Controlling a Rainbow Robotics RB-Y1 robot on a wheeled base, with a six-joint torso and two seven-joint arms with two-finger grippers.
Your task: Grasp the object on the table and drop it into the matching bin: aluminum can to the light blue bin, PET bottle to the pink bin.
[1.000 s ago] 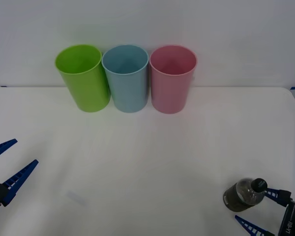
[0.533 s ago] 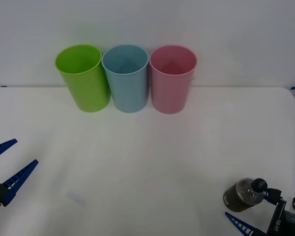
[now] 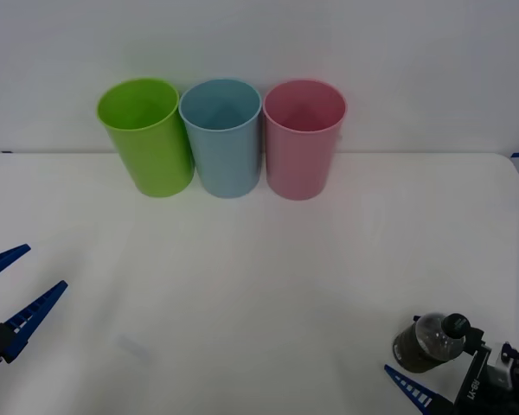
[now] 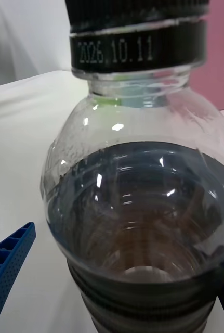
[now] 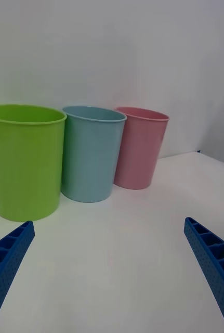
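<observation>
Since a second ago the right gripper point(image 3: 432, 380) has slid further around the PET bottle point(image 3: 428, 341), its near blue finger now reaching further past the bottle's base, while the left gripper point(image 3: 4, 290) has not budged. From the front, the bottle stands upright at the near right of the white table point(image 3: 259, 259), well apart from the lime green bin point(image 3: 147, 138), the light blue bin point(image 3: 222, 138) and the pink bin point(image 3: 301, 140) lined up side by side at the far edge. The right fingers straddle the bottle, still spread and not yet pressing it; the left fingers hang wide apart over the near left of the table. At the right wrist, the bottle point(image 4: 137, 208) looms close between the two fingers, black cap up, dark liquid filling most of it. It looks moderately heavy, smooth and slippery, with thin walls likely to give; the labelled lower body seems the safest hold. At the left wrist, both fingers frame the three bins.
</observation>
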